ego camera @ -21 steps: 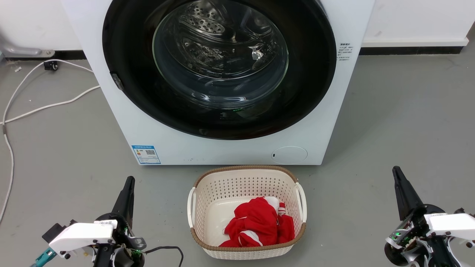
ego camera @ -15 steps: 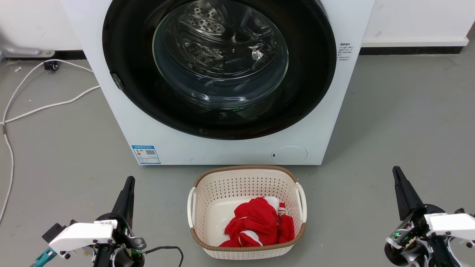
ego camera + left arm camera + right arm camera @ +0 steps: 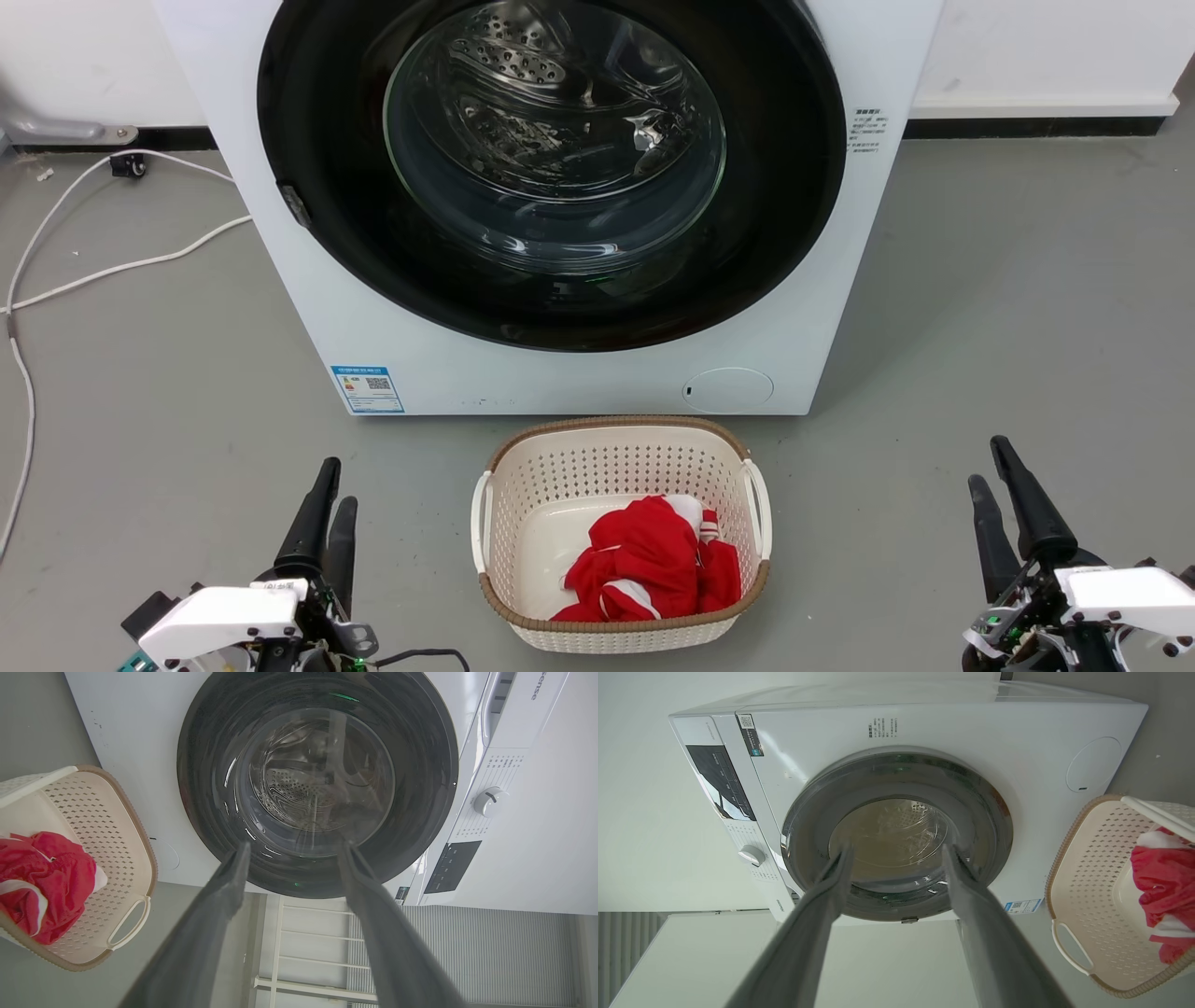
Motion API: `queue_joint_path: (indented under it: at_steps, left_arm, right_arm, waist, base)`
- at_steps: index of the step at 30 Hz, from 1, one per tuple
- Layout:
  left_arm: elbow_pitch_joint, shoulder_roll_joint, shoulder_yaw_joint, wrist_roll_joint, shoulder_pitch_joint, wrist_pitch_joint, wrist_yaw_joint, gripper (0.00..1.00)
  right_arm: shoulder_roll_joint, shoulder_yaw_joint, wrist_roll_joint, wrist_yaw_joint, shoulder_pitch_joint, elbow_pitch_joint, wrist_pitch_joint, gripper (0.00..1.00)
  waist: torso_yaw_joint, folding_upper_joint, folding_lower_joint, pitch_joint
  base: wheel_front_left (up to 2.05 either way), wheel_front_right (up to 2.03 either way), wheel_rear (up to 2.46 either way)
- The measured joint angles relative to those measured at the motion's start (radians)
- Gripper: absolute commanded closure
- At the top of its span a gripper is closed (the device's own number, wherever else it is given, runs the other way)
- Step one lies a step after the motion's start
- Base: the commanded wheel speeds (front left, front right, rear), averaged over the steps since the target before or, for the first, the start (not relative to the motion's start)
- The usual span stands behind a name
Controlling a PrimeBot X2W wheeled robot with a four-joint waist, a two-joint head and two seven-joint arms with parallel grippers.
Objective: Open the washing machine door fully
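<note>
Straight ahead, the washing machine [image 3: 579, 378] stands on a grey floor, with the washing machine door [image 3: 551, 168] shut flat against its front. Low at either side, the left gripper [image 3: 338, 483] and right gripper [image 3: 987, 461] hover well apart from it, jaws parted and holding nothing. Between the 2, a cream basket [image 3: 616, 448] just before the machine holds red cloth [image 3: 653, 560].

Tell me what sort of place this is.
Likely a laundry corner, perhaps in a test room: a white front-loading washing machine on a bare grey floor, with a cream laundry basket holding red clothing.
</note>
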Motion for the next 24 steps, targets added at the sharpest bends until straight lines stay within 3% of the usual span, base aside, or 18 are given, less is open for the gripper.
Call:
queue_joint_path:
  at_steps: [10,24]
  left_arm:
    - [-0.044,-0.001,-0.031,0.058,0.001,-0.048,0.000,0.00]
    - [-0.138,-0.001,-0.042,0.317,0.001,-0.107,0.000,0.00]
  right_arm:
    - [0.001,0.022,-0.057,0.000,0.006,-0.047,-0.048,0.00]
    - [0.002,0.036,-0.344,0.000,0.027,-0.121,-0.106,0.00]
  waist:
    - [-0.002,0.0000,0.0000,-0.001]
    - [0.000,0.0000,0.0000,-0.003]
  base:
    - [0.00,0.00,0.00]
    - [0.00,0.00,0.00]
